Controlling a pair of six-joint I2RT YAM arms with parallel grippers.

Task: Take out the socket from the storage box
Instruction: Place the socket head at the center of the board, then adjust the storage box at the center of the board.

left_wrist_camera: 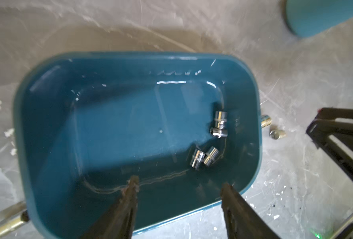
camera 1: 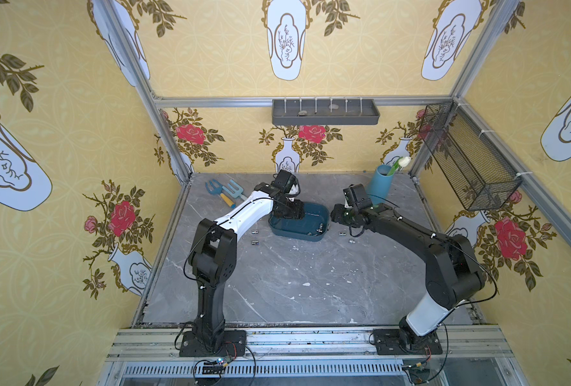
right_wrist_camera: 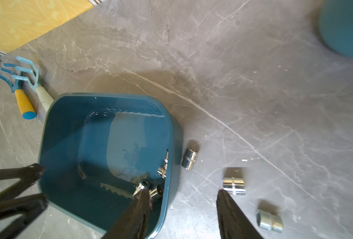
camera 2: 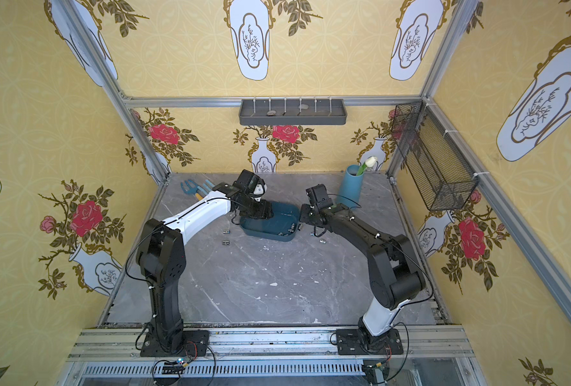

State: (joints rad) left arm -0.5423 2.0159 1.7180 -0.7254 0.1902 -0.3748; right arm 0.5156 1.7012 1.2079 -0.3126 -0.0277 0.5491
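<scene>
The storage box (camera 1: 311,234) (camera 2: 277,234) (left_wrist_camera: 119,124) (right_wrist_camera: 78,144), a teal tub, sits mid-table toward the back. Several chrome sockets (left_wrist_camera: 220,119) (right_wrist_camera: 142,185) lie at its right end. Others lie on the table: two left of it (camera 1: 255,231), three right of it (camera 1: 341,233) (right_wrist_camera: 233,183). My left gripper (camera 1: 291,212) (left_wrist_camera: 179,183) hangs open and empty over the box's left end. My right gripper (camera 1: 334,217) (right_wrist_camera: 181,191) is open and empty, beside the box's right wall. Both fingertips are above the table.
A blue vase with a white tulip (camera 1: 379,185) stands behind the right arm. Two garden forks (camera 1: 224,192) lie at the back left. A grey wall tray (camera 1: 326,112) and a black mesh basket (camera 1: 468,157) hang on the walls.
</scene>
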